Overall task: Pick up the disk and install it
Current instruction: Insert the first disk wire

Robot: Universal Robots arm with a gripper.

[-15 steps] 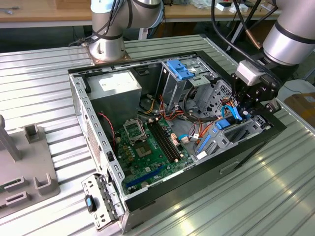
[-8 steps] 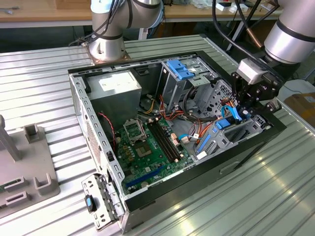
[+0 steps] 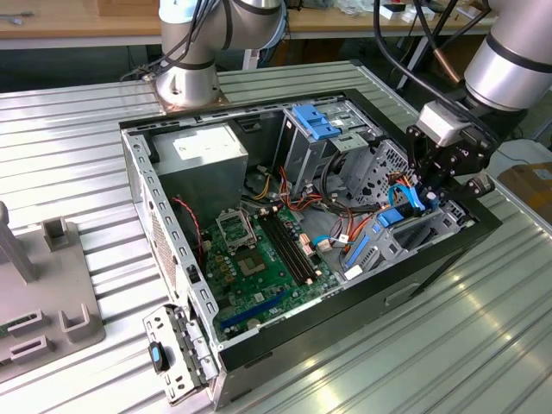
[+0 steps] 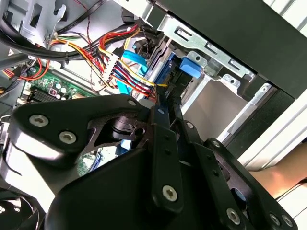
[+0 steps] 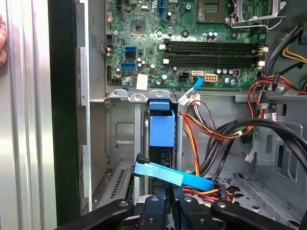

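Observation:
The disk [image 5: 161, 125] stands on edge in the drive bay at the front corner of the open computer case [image 3: 142, 185]. Its blue end tab faces the motherboard, with the dark body behind it. In the exterior view, the blue tab of the disk [image 3: 392, 216] shows low in the bay on the exterior view's right. My gripper [image 5: 171, 203] reaches down into that bay, its black fingers [image 5: 153, 208] nearly shut beside the disk's body. In the second wrist view, the gripper [image 4: 168, 98] ends beside the disk [image 4: 190, 66].
A flat blue cable [image 5: 175, 176] crosses the disk just in front of the gripper. Bundles of red, yellow and black wires [image 5: 216, 132] crowd the bay. The green motherboard [image 3: 259, 259] and a metal cage with a blue latch [image 3: 315, 121] lie beyond. A person's hand [image 5: 2, 43] rests outside the case wall.

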